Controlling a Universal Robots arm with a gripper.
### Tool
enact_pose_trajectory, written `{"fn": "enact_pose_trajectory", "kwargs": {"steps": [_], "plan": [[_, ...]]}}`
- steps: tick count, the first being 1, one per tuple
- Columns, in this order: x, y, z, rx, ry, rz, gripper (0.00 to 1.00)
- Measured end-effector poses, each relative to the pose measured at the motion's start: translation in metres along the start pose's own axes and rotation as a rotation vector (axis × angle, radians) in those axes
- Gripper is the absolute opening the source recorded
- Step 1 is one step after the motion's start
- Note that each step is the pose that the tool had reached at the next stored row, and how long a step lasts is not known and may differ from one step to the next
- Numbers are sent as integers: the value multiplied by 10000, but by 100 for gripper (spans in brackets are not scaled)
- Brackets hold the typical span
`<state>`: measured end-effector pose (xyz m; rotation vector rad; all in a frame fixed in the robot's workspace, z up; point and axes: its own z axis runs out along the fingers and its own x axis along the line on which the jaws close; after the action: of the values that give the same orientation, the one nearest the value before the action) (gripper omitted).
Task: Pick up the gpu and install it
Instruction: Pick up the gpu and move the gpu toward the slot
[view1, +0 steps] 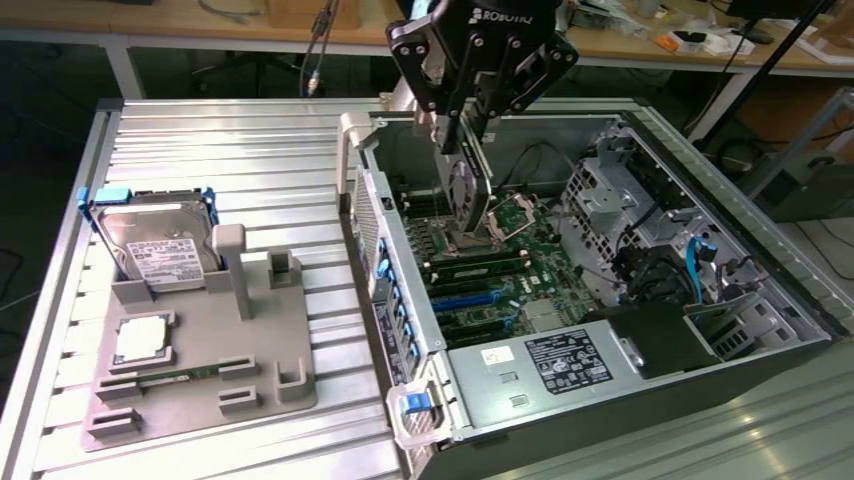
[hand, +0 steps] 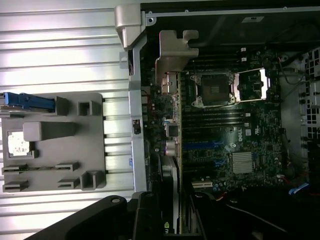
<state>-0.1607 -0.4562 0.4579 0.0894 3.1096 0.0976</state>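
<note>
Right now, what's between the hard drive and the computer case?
In the exterior view, the grey holder's upright posts and bare ribbed table separate the hard drive from the computer case.

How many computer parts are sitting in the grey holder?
3: hard drive at the far end, silver chip in the middle, memory stick at the near end; none looks hidden.

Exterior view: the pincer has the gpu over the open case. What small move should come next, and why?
Probably a short sideways shift toward the blue slot, without loosening the grip. The pincer is shut on the gpu, which hangs edge-on above the motherboard. It seems to sit over the processor socket rather than the slot, and is not seated in anything.
</note>
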Motion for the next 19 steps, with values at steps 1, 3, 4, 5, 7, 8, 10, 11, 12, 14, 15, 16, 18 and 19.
{"fn": "enact_pose_trajectory", "kwargs": {"steps": [1, 3, 4, 5, 7, 8, 10, 11, 12, 14, 15, 16, 18, 19], "plan": [[-12, 1, 0, 0, 0, -3, 27], [-33, 2, 1, 0, 1, -8, 27], [-43, 3, 1, 0, 1, -11, 27], [-51, 3, 1, 0, 1, -13, 27], [-70, 4, 2, 0, 1, -15, 27], [-80, 5, 2, 0, 1, -17, 27], [-101, 6, 3, 0, 2, -21, 27], [-122, 7, 3, 0, 2, -24, 27], [-133, 8, 4, -1, 1, -25, 27], [-158, 9, 5, -1, 2, -29, 27], [-168, 10, 5, 0, 2, -29, 27], [-179, 10, 5, 0, 3, -31, 27], [-194, 11, 6, -1, 2, -32, 27], [-201, 11, 6, 0, 2, -33, 27]]}}
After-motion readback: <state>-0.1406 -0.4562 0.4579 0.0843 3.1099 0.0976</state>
